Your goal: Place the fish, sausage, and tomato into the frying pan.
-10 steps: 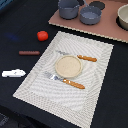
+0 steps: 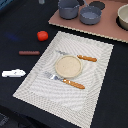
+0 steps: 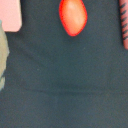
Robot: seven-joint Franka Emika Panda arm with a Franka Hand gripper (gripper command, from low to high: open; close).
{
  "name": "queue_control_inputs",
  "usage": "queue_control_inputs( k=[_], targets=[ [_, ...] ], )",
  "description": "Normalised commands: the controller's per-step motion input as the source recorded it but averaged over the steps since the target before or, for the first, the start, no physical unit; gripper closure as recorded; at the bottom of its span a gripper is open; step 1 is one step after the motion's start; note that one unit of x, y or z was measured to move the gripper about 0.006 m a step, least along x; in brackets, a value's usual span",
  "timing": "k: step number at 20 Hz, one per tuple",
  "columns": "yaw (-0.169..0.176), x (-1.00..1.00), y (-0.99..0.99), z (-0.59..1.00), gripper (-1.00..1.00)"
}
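In the exterior view the tomato (image 2: 42, 35), a small glossy red ball, lies on the dark table at the exterior view's left. Nearer, the reddish-brown sausage (image 2: 29, 52) lies flat, and the white fish (image 2: 13, 73) lies nearer still by the left edge. The blue-grey frying pan (image 2: 90, 14) sits empty on a pinkish board (image 2: 100, 31) at the back. The wrist view shows the tomato (image 3: 73, 16) as a blurred red oval on the dark surface. A gripper fingertip just shows at the exterior view's top edge.
A striped placemat (image 2: 35, 82) holds a tan plate (image 2: 68, 66), an orange-handled fork (image 2: 65, 80) and knife (image 2: 80, 56). A taller grey pot (image 2: 68, 7) stands beside the pan, a cream bowl (image 2: 123, 17) at the exterior view's right. Pinkish shapes (image 3: 10, 15) edge the wrist view.
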Motion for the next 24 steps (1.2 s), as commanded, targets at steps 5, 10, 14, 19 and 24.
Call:
queue_control_inputs(
  k=[5,10,14,19,24],
  targets=[
    [0.04,0.07,-1.0,-0.3,-1.0],
    [0.042,0.05,-1.0,-0.31,-1.0],
    [0.047,0.01,-1.0,-0.35,-1.0],
    [0.059,0.0,-0.93,-0.41,-1.0],
    [0.069,0.0,-0.46,-0.46,-1.0]
  ],
)
